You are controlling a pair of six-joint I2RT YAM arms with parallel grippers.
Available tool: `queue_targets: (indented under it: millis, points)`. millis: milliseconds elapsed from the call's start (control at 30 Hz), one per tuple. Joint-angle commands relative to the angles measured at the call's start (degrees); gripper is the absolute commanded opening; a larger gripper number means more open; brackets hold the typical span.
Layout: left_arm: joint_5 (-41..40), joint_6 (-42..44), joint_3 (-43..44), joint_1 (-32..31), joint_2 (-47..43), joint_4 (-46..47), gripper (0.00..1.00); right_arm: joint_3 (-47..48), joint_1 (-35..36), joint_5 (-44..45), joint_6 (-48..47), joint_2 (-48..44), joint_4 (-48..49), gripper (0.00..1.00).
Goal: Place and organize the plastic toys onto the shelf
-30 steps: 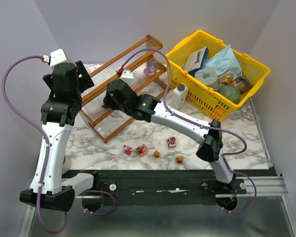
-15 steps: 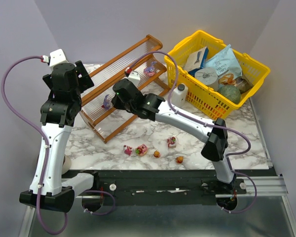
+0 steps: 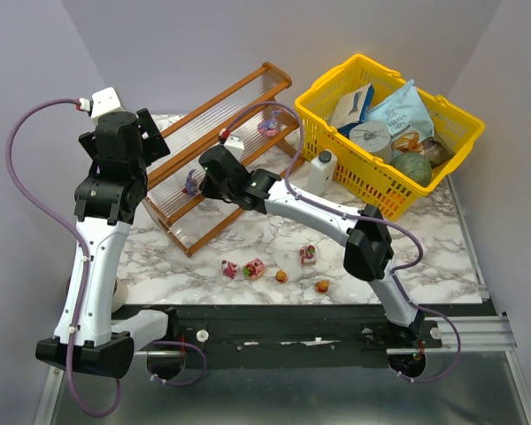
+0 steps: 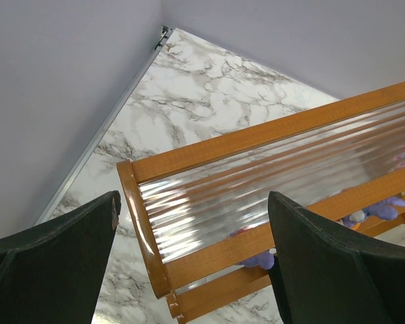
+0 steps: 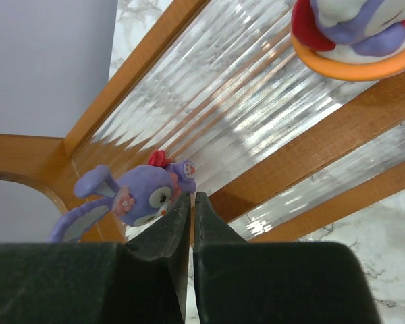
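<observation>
While the left gripper (image 4: 194,202) hangs spread wide, the right gripper (image 5: 193,200), pressed almost together on nothing, has a purple plastic rabbit figurine (image 5: 138,197) just beside its tips, on the brown wooden shelf with clear ribbed tiers (image 5: 337,128).

Both the left arm (image 3: 93,266) and the right arm (image 3: 314,217) have white tube links and black joint housings, a thin purple cable (image 3: 18,186) loops along each up to a small white camera block (image 3: 103,99) at the wrist, and the left tool (image 4: 192,256) and the right tool (image 5: 192,216) carry broad matte black fingers (image 4: 47,256).
</observation>
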Motion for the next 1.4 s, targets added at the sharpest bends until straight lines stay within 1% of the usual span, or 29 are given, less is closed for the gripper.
queue_targets:
  millis: [0,300,533,700,1100,1367]
  points:
    - [0.56,0.49,0.84,0.26,0.31,0.88,0.99,1.28,0.28,-0.84,-2.18,1.97,3.43,0.13]
    - [-0.06,0.75,0.84,0.26,0.22,0.88,0.99,1.28,0.28,1.45,-3.41,3.12,3.52,0.13]
    - [-0.06,0.84,1.02,0.26,0.4,0.8,0.99,1.81,0.19,0.22,-3.76,4.87,4.05,0.13]
    - [0.03,0.84,1.11,0.26,0.31,0.8,0.99,-1.53,0.89,-0.4,-1.39,2.95,4.74,0.11]
    - [0.29,0.84,0.67,0.26,-0.22,0.88,0.99,-1.0,3.53,-0.04,0.02,3.38,3.43,0.06]
    - [0.47,0.66,0.31,0.26,-0.66,0.88,0.99,-0.39,4.58,0.57,0.46,3.73,2.2,0.05]
